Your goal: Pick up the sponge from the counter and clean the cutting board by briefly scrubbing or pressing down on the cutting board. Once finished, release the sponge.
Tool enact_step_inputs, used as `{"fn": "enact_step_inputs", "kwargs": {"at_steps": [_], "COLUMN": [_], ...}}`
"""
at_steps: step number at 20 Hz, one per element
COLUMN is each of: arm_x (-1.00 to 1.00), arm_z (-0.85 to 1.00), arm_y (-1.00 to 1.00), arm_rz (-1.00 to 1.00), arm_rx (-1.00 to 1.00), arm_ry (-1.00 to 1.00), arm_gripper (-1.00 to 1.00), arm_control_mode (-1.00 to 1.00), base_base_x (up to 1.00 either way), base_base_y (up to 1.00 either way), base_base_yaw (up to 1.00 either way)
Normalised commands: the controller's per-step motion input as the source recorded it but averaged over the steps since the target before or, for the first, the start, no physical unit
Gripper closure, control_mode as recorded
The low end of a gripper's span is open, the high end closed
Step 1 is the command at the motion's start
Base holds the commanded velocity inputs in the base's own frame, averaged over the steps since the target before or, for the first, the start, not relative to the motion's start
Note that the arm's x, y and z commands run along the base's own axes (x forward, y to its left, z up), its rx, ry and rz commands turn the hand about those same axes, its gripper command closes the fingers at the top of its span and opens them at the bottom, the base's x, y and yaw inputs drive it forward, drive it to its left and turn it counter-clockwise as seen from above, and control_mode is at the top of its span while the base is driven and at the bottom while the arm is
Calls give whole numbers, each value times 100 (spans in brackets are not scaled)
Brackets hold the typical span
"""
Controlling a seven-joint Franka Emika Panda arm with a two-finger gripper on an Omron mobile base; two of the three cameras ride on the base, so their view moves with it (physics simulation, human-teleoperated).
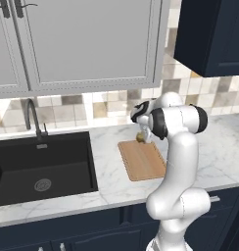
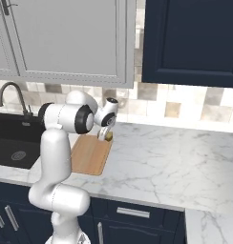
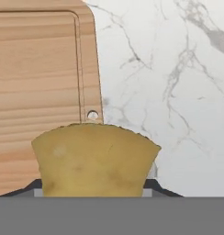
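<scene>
One sponge (image 3: 95, 158) sits clamped in our gripper (image 3: 93, 186), raised over the cutting board's (image 3: 38, 82) far corner beside bare counter (image 3: 178, 92). Next, we judge, we shift inward over the board and press down.

The white marble-look counter (image 1: 111, 142) with faint grey veins runs above navy cabinet fronts. A black sink basin (image 1: 43, 166) is sunk into its left part, with a dark curved tap (image 1: 33, 117) rising behind it. Right of the basin, a flat light-brown wooden cutting board (image 1: 140, 161) with rounded corners and a thin edge groove lies flat on the slab.
</scene>
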Motion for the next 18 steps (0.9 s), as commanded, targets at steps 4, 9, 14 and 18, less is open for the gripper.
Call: {"fn": "enact_step_inputs", "kwargs": {"at_steps": [4,9,14,18], "arm_x": [-6,-18,-23,-35], "arm_z": [-14,0,-2,-18], "arm_y": [46,51,52,20], "arm_rz": [0,0,0,0], "arm_rx": [-2,0,-2,-4], "arm_ry": [0,0,0,0], "arm_gripper": [100,100,100,100], "arm_control_mode": [-100,-100,-100,-100], "base_base_x": [0,0,0,0], "base_base_y": [0,0,0,0], "base_base_yaw": [0,0,0,0]}}
